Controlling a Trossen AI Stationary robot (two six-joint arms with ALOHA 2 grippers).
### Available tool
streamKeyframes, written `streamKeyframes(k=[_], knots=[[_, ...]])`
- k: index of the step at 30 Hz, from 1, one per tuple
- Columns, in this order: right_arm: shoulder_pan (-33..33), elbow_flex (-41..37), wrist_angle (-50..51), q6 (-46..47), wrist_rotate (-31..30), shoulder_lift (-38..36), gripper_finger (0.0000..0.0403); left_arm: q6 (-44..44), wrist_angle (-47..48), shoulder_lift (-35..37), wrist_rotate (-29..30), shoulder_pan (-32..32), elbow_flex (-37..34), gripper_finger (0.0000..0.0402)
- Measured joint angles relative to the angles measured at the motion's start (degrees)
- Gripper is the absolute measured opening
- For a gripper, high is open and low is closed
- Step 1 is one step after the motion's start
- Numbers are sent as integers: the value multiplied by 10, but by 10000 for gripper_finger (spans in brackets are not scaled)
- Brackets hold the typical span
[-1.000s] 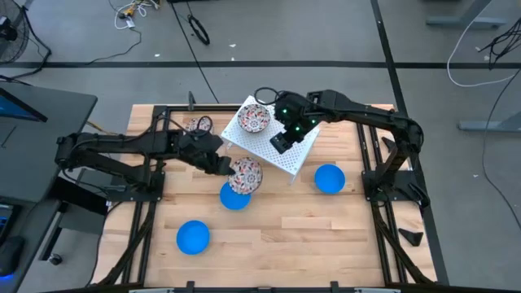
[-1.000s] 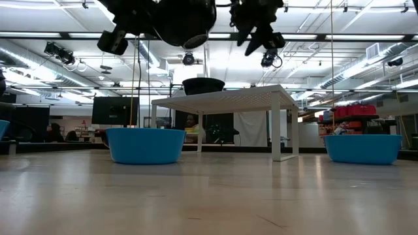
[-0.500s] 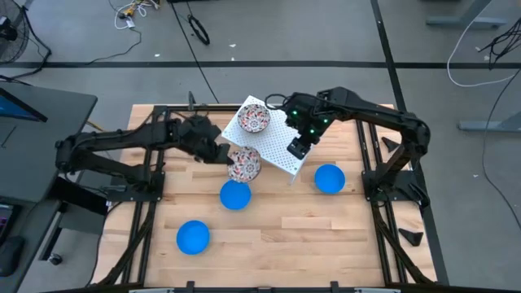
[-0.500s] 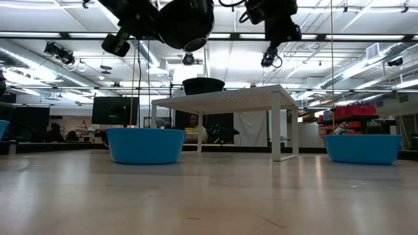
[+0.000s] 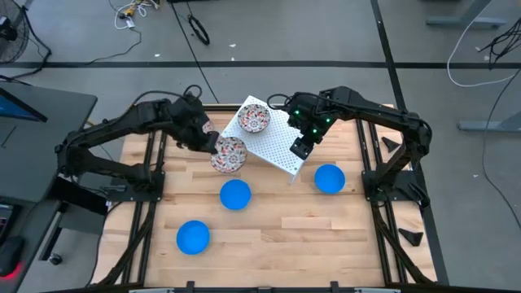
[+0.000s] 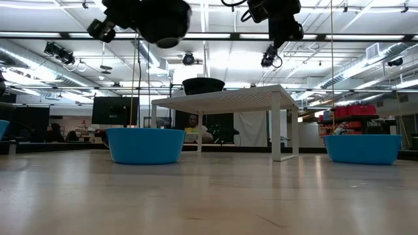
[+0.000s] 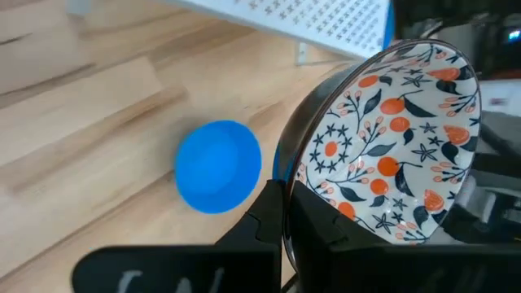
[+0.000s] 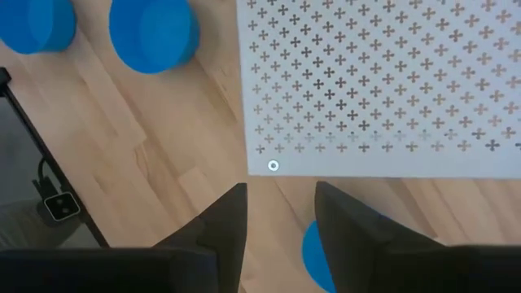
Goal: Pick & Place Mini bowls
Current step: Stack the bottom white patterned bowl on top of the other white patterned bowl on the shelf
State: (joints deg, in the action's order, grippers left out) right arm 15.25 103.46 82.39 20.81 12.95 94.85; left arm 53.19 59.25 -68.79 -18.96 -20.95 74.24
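Left hand (image 5: 213, 146) clamped tight on rim of patterned mini bowl (image 5: 229, 153), carried mid-air beside white perforated rack (image 5: 277, 142). Transport step, probably; next, lowering onto the rack by the other patterned bowl (image 5: 254, 119). Right hand (image 5: 300, 149) half open, empty, over rack.

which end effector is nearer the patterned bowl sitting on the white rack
Left. The left end effector, gripping another patterned bowl, is just beside that bowl on the rack; the right end effector hangs over the rack's far edge.

right end effector (image 8: 281, 216) parted over white perforated rack (image 8: 383, 81) edge | blue bowls (image 8: 153, 32) on wooden table (image 8: 146, 163)
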Motion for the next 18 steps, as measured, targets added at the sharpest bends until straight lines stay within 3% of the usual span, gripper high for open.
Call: streamKeyframes(k=[7, 18], knots=[[0, 0, 0, -6, 0, 0, 146, -91, 149, -81, 3, -25, 119, 9], [0, 0, 1, -5, 0, 0, 146, -184, 245, -194, 11, -56, 238, 9]])
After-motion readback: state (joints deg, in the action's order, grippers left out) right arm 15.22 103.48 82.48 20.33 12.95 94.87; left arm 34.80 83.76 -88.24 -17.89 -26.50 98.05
